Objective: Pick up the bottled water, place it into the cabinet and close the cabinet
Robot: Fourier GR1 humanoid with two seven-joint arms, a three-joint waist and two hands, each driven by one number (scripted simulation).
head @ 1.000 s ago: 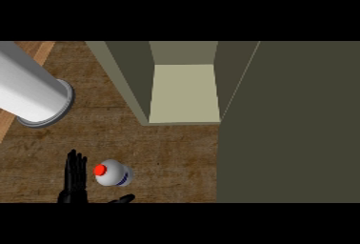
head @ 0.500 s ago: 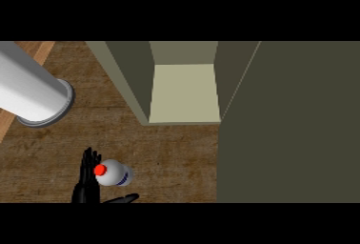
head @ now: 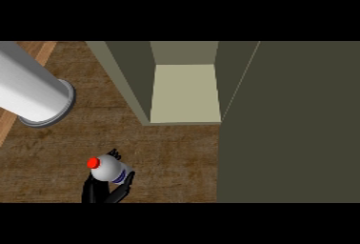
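The bottled water (head: pixel 110 170) is white with a red cap and a blue label, standing on the wooden counter (head: pixel 175 157) at the lower left. My left hand (head: pixel 98 190) comes up from the lower edge and is curled round the bottle, with fingertips (head: pixel 113 153) showing behind it and the thumb against its right side. The cabinet (head: pixel 184 93) stands open at the top centre, its pale shelf bare. Its dark door (head: pixel 288 124) swings out and fills the right side. My right hand does not show.
A large grey-white cylinder (head: pixel 32 90) slants in from the upper left, and its round end rests on the counter. A lighter wooden strip (head: pixel 44 50) runs along the far left. Brown counter lies between the bottle and the cabinet's front edge.
My left hand has slid right from beside the bottle and curled round it. The bottle's red cap has shifted slightly to the left.
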